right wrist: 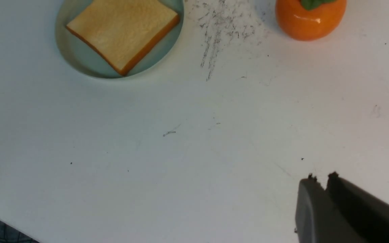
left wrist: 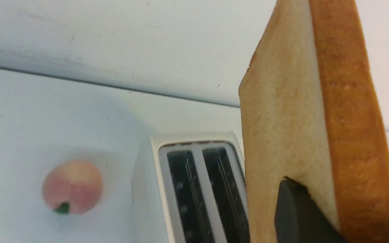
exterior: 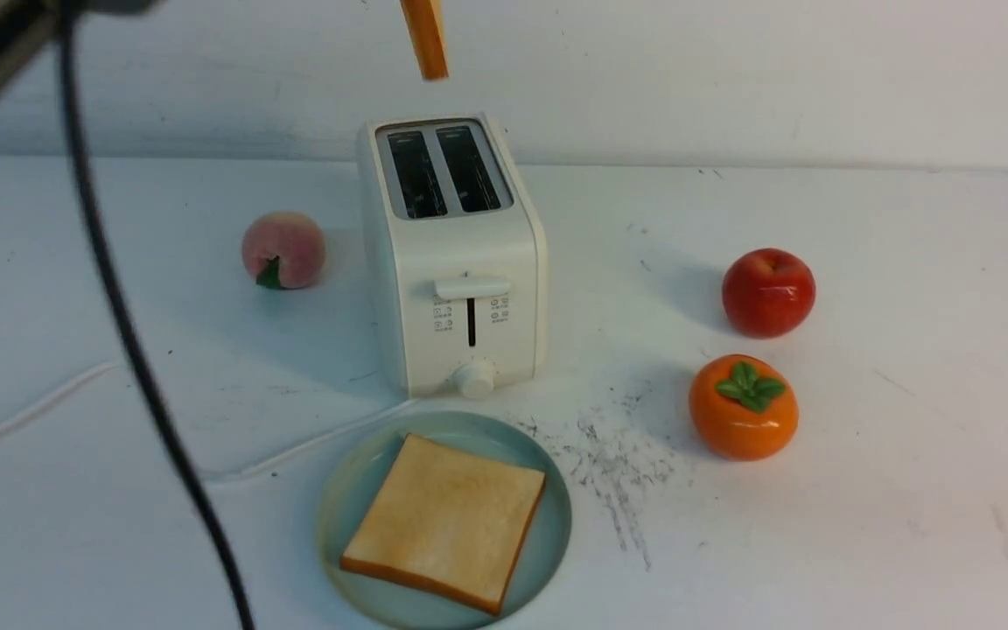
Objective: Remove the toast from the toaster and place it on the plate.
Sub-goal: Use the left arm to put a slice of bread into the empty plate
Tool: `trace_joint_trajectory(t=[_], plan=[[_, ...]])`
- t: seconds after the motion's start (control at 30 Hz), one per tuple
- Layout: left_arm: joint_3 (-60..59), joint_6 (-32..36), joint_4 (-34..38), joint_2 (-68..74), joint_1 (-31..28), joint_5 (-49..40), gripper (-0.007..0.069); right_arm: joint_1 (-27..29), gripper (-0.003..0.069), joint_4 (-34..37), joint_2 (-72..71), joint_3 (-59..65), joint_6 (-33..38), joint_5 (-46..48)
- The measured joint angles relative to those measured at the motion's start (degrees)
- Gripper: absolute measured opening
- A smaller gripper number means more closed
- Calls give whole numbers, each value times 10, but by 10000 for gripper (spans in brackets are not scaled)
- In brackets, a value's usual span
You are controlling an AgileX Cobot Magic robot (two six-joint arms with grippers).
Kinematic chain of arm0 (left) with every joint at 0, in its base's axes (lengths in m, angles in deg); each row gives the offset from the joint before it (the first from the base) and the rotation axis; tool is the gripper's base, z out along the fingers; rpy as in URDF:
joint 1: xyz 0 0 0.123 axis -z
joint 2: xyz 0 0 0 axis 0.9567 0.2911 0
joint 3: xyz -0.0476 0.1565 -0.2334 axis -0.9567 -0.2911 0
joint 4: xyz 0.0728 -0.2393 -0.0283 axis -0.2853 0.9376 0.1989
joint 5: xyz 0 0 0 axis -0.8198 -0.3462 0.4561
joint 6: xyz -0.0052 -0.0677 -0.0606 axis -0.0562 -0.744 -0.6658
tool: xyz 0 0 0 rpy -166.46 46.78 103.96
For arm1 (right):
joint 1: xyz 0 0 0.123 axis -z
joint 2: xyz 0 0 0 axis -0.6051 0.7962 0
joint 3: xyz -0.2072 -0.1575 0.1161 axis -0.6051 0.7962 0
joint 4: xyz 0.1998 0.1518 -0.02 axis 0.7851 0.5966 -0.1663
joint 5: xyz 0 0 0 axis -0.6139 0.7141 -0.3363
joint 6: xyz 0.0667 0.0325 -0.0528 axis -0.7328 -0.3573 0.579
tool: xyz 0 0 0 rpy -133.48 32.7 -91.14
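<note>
The cream-white toaster [exterior: 451, 254] stands mid-table with both slots empty; it also shows in the left wrist view [left wrist: 187, 189]. My left gripper [left wrist: 339, 209] is shut on a toast slice [left wrist: 302, 111], held upright high above the toaster; only its lower tip [exterior: 425, 39] shows at the top of the front view. A second toast slice [exterior: 443, 521] lies flat on the pale blue-green plate [exterior: 548, 542] in front of the toaster, also in the right wrist view [right wrist: 123, 30]. My right gripper [right wrist: 320, 179] is shut and empty above bare table, short of the plate [right wrist: 76, 57].
A peach [exterior: 283, 249] lies left of the toaster. A red apple [exterior: 768, 291] and an orange persimmon [exterior: 743, 407] sit to the right. The toaster's white cord [exterior: 294, 451] runs left across the table. A black cable [exterior: 128, 332] hangs at the left.
</note>
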Motion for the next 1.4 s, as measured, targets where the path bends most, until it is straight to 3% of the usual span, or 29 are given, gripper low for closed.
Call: trace_joint_trajectory(t=[0.1,0.23,0.33,0.4,0.47,0.53,0.67,0.93,1.4], plan=[[-5,83,57,-59,0,-106,113,0,63,0,0,0,0,-11],[-61,152,152,-130,0,-132,113,0,63,1,0,0,0,-14],[-202,223,309,-219,0,-132,113,0,66,1,0,0,0,-15],[-248,241,345,-241,0,-132,113,1,68,1,0,0,0,-15],[-386,273,400,-290,1,-129,113,2,72,1,0,0,0,-15],[-458,284,411,-308,1,-108,113,3,75,3,0,0,0,-15],[-632,302,416,-301,1,38,113,3,81,7,0,0,0,-15],[-742,322,480,-246,1,276,113,3,85,15,0,0,0,-15],[-743,323,507,-210,1,308,113,3,90,36,0,0,0,-15]])
